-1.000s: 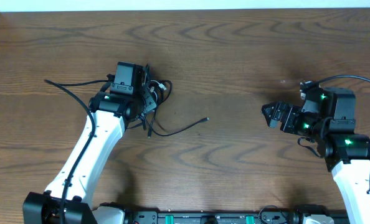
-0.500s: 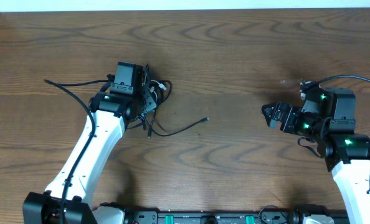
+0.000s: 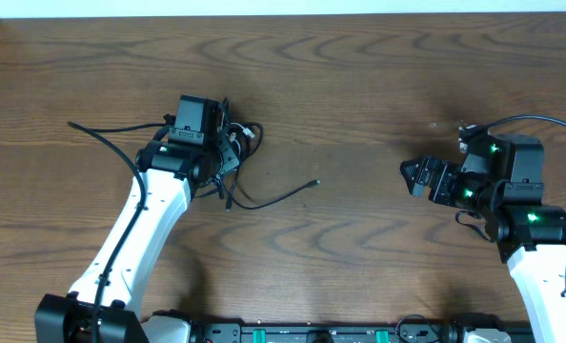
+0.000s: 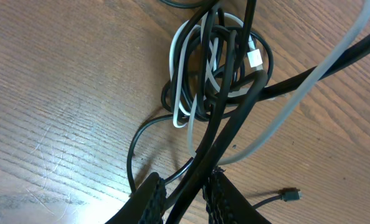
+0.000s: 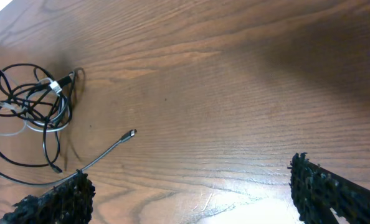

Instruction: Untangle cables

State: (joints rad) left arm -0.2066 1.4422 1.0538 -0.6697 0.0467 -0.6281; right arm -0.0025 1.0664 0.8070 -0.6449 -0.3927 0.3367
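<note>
Cables point(image 3: 233, 152) lie in one knot on the left half of the wooden desk point(image 3: 359, 86), right under the left arm's wrist and well apart from the right arm. In the left wrist view the knot point(image 4: 216, 68) is a bundle of thin black loops wound together, with a white cord point(image 4: 178, 74) threaded through them and a small white plug point(image 4: 255, 58) showing near the top of the coil. A paler length of cord point(image 4: 297, 106) sweeps out of the bundle toward the upper right.

One black tail runs out from the knot across the bare wood toward the middle of the desk and ends in a small plug point(image 3: 314, 182), lying flat and touching nothing else.

The left claw point(image 4: 185, 198) is drawn in narrow, and a black cord point(image 4: 225, 118) coming down from the knot passes straight between its two fingers point(image 4: 152, 199), pinched there.

The right claw point(image 3: 412, 174) stands spread wide with nothing in it, pointing left toward the knot, only bare wood between its fingers point(image 5: 334, 193).
</note>
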